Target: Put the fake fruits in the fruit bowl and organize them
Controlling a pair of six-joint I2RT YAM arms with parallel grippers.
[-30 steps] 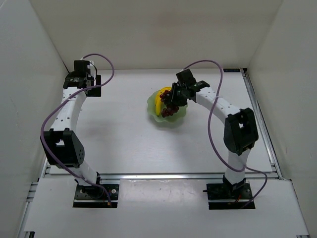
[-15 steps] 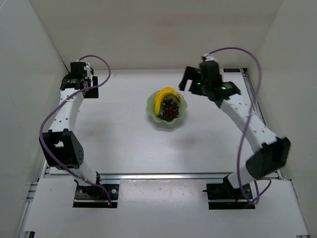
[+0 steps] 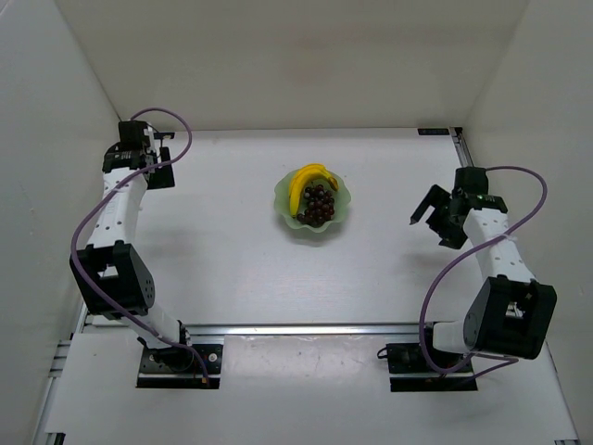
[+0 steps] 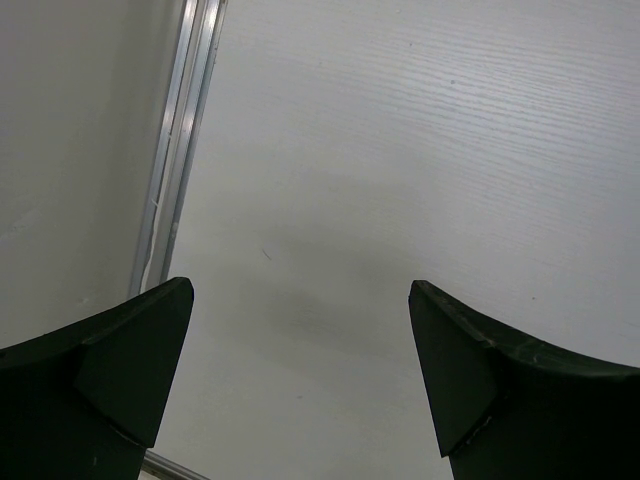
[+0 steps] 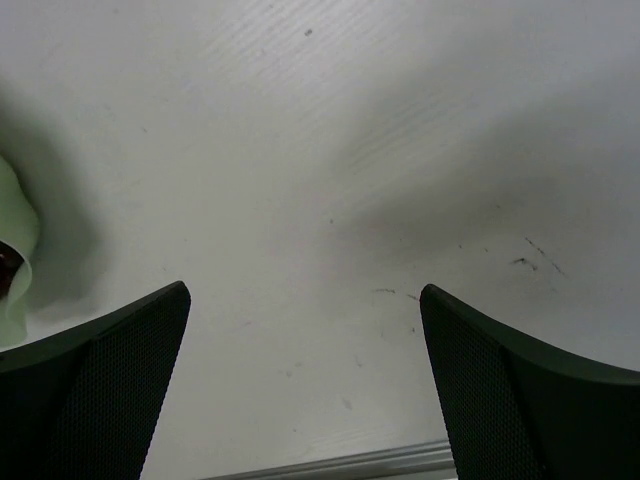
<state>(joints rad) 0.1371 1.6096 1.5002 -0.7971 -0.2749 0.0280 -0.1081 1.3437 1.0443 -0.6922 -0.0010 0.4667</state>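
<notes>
The pale green fruit bowl [image 3: 289, 214] with a wavy rim stands mid-table. The yellow banana [image 3: 302, 182] lies curved along its far-left side and the dark red-purple grapes [image 3: 319, 204] sit beside it in the bowl. My right gripper [image 3: 429, 216] is open and empty, well to the right of the bowl; its wrist view shows bare table between the fingers [image 5: 100, 400] and a sliver of the bowl's rim [image 5: 18, 250] at the left edge. My left gripper [image 3: 159, 158] is open and empty at the far left of the table; its fingers [image 4: 110, 390] frame bare table.
White walls close in the table at the back and on both sides. A metal rail [image 3: 486, 218] runs along the right edge, another along the near edge [image 3: 306, 326], and one shows in the left wrist view [image 4: 175, 150].
My right gripper let go of the grapes in the bowl, rose, then swung away right and back toward the near side. My left arm drew slightly further left.
</notes>
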